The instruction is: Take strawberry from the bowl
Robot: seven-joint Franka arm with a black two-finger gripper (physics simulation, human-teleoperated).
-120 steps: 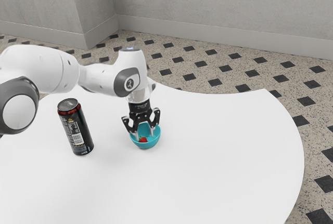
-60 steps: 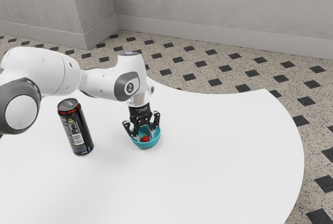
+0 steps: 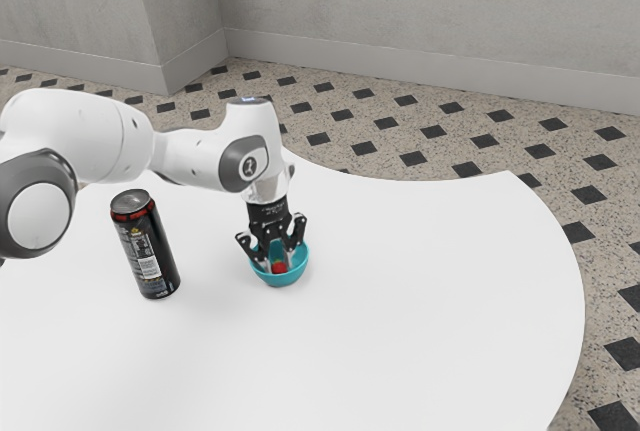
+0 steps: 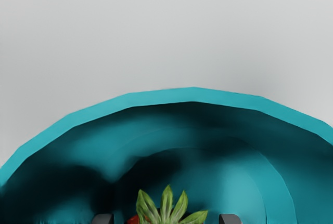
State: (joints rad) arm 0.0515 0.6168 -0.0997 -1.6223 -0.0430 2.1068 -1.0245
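Observation:
My gripper (image 3: 279,264) points down into the teal bowl (image 3: 281,279), its fingers apart on either side of the red strawberry (image 3: 280,269). The strawberry lies low inside the bowl. In the wrist view, the tips of my gripper (image 4: 166,219) stand wide, with the green leaves of the strawberry (image 4: 166,208) between them and small gaps showing beside the leaves. Most of the fruit's red body is hidden there. The rim of the bowl (image 4: 193,94) curves beyond the fingers.
A dark drink can (image 3: 150,251) stands upright on the white table (image 3: 400,321), on the exterior view's left of the bowl. The table's curved edge passes behind the bowl and round to the exterior view's right.
My hand has come down a little deeper into the bowl. The strawberry has shifted slightly toward the exterior view's right and looks turned. The bowl and can have stayed put.

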